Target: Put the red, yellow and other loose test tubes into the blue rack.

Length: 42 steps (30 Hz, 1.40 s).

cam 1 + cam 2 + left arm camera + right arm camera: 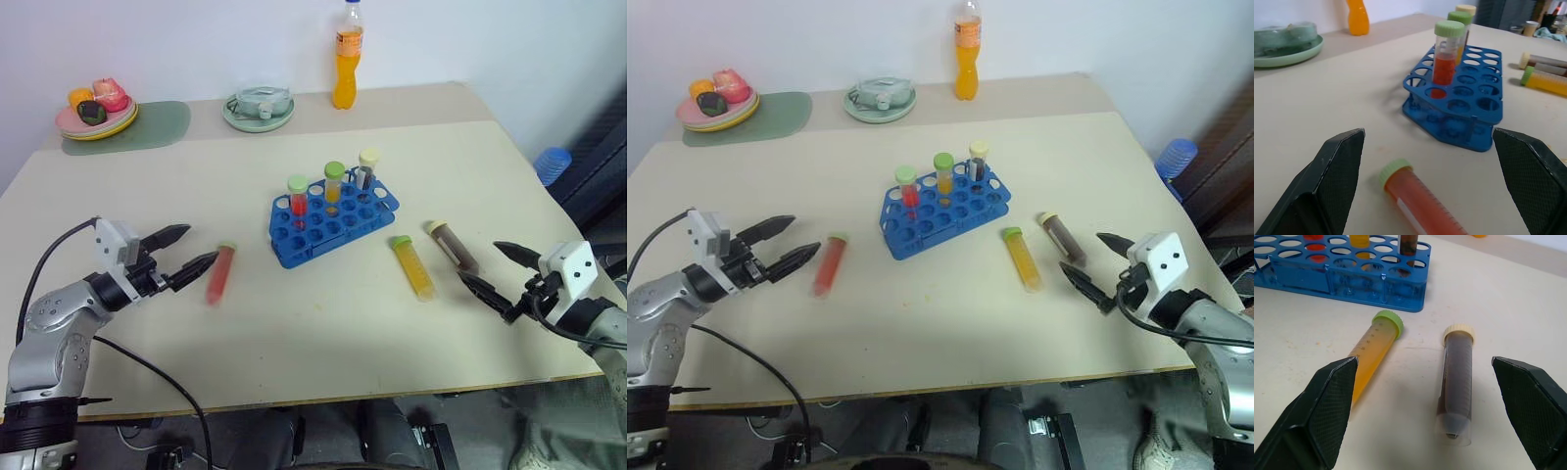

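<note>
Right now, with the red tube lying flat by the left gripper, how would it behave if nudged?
The red tube is round and lying on its side, so it probably rolls. Its smooth plastic may slip between the fingers. The liquid likely gives it some weight.

Beige table [323, 323] | blue rack [333, 223] centre | red tube [220, 273] 9 o'clock | yellow tube [413, 267], brown tube [453, 246] 3 o'clock | soda bottle [348, 55] 12 o'clock

Three loose tubes [221, 273] on the table, three upright in one blue rack [333, 220].
</note>
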Motion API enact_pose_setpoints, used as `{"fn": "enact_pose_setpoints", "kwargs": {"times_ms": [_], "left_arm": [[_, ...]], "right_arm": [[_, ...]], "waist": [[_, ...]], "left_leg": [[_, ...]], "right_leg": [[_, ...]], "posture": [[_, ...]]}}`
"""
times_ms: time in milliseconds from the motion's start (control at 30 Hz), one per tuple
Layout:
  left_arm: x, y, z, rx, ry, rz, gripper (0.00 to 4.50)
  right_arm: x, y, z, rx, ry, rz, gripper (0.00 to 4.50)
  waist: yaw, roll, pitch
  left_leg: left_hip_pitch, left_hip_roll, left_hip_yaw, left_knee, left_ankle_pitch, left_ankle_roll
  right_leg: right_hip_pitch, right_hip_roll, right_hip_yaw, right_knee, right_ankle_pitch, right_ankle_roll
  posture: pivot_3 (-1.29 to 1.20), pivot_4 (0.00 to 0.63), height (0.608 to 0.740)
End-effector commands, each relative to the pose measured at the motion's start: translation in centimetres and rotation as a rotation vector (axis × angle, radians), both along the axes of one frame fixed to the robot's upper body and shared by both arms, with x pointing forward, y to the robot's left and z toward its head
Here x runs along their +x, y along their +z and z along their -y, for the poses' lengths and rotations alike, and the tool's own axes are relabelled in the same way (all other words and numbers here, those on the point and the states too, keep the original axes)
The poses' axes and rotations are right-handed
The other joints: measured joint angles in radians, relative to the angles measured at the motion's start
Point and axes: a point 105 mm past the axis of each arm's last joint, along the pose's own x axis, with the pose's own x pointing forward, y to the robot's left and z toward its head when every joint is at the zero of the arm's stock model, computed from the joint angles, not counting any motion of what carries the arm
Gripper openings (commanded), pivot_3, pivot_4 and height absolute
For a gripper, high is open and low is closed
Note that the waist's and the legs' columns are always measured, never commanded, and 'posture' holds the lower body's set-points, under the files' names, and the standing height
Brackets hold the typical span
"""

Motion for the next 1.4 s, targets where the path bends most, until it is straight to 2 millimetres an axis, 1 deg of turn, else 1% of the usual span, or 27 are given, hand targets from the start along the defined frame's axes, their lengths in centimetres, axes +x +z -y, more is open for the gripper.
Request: {"fn": "enact_pose_setpoints", "kwargs": {"times_ms": [33, 433, 600, 667, 733, 800, 867, 1000, 1167, 1233, 1333, 1400], "left_arm": [[-0.2, 1.2, 0.0, 0.019, -0.013, 0.046, 4.25], [0.2, 2.2, 1.3, -0.016, -0.078, 0.078, 4.25], [0.1, 2.6, 3.0, -0.021, -0.142, 0.09, 4.25], [0.1, 2.7, 3.6, -0.019, -0.167, 0.093, 4.25], [0.0, 2.8, 4.3, -0.011, -0.2, 0.101, 4.25], [0.1, 3.1, 5.1, -0.011, -0.231, 0.108, 4.25], [0.1, 3.2, 6.1, -0.004, -0.277, 0.112, 4.25], [-0.1, 3.1, 7.7, 0.023, -0.35, 0.112, 4.25], [-0.4, 3.1, 9.0, 0.038, -0.409, 0.099, 4.25], [-0.9, 3.1, 9.7, 0.049, -0.457, 0.085, 4.25], [-1.8, 2.8, 10.3, 0.076, -0.528, 0.055, 4.25], [-2.0, 2.7, 10.4, 0.087, -0.543, 0.05, 4.25]], "right_arm": [[-0.3, 1.6, -0.3, -0.002, 0.003, 0.06, 4.5], [0.4, 2.5, -0.9, -0.013, 0.003, 0.089, 4.5], [1.9, 4.3, -1.9, 0.001, 0.006, 0.105, 4.5], [2.6, 4.5, -2.0, -0.024, -0.024, 0.05, 4.5], [3.5, 4.4, -1.5, -0.058, -0.091, -0.072, 4.5], [4.1, 4.7, -1.7, -0.051, -0.096, -0.182, 4.5], [5.2, 4.8, -1.5, -0.04, -0.127, -0.282, 4.5], [7.1, 4.1, -0.7, -0.04, -0.224, -0.473, 4.5], [8.1, 3.3, -0.8, -0.06, -0.247, -0.617, 4.5], [8.7, 2.7, -0.8, -0.071, -0.249, -0.672, 4.5], [9.7, 2.3, -0.8, -0.083, -0.245, -0.709, 4.5], [10.0, 2.1, -0.9, -0.093, -0.24, -0.728, 4.5]], "waist": [[0.001, 0.0, 0.0], [0.0, 0.0, 0.0], [0.0, 0.0, 0.0], [0.001, 0.0, 0.0], [0.0, 0.0, 0.0], [0.0, 0.0, 0.0], [-0.001, 0.0, 0.001], [0.001, 0.0, 0.001], [-0.002, 0.0, 0.001], [-0.002, 0.0, 0.001], [-0.002, 0.0, 0.001], [-0.002, 0.0, 0.001]], "left_leg": [[0.0, 0.0, 0.0, 0.0, 0.0, 0.0], [0.0, 0.0, 0.0, 0.0, 0.0, 0.0], [0.0, 0.0, 0.0, 0.0, 0.0, 0.0], [0.0, 0.0, 0.0, 0.0, 0.0, 0.0], [-0.001, 0.0, 0.0, 0.0, 0.0, 0.0], [-0.001, 0.0, 0.0, 0.0, 0.0, 0.0], [-0.002, 0.0, 0.0, 0.0, 0.0, 0.0], [-0.002, 0.0, 0.0, 0.0, 0.0, 0.0], [-0.004, 0.0, 0.0, 0.0, 0.0, 0.001], [-0.004, 0.0, 0.0, 0.0, 0.0, 0.001], [-0.004, 0.0, 0.001, 0.0, 0.0, 0.001], [-0.004, 0.0, 0.001, 0.0, 0.0, 0.001]], "right_leg": [[0.0, 0.0, 0.0, 0.0, 0.0, 0.0], [0.0, 0.0, 0.0, 0.0, 0.0, 0.0], [0.0, 0.0, 0.0, 0.0, 0.0, 0.0], [0.0, 0.0, 0.0, 0.0, 0.0, 0.0], [0.0, 0.0, 0.0, 0.0, 0.0, 0.0], [-0.001, 0.0, 0.0, 0.0, 0.0, 0.0], [-0.001, 0.0, 0.0, 0.0, 0.0, 0.0], [-0.001, -0.001, 0.0, -0.002, 0.0, 0.0], [-0.002, -0.001, -0.001, -0.002, 0.0, 0.0], [-0.003, -0.001, -0.001, -0.002, 0.0, 0.0], [-0.002, -0.001, -0.001, -0.002, 0.0, 0.0], [-0.003, -0.001, -0.001, -0.002, 0.0, 0.0]], "posture": [[0.0, 0.15, 0.74], [0.0, 0.15, 0.74], [0.0, 0.15, 0.74], [0.0, 0.15, 0.74], [0.0, 0.15, 0.74], [0.0, 0.15, 0.74], [0.0, 0.15, 0.74], [0.0, 0.15, 0.74], [0.0, 0.15, 0.74], [0.0, 0.15, 0.74], [0.0, 0.15, 0.74], [0.0, 0.15, 0.74]]}}
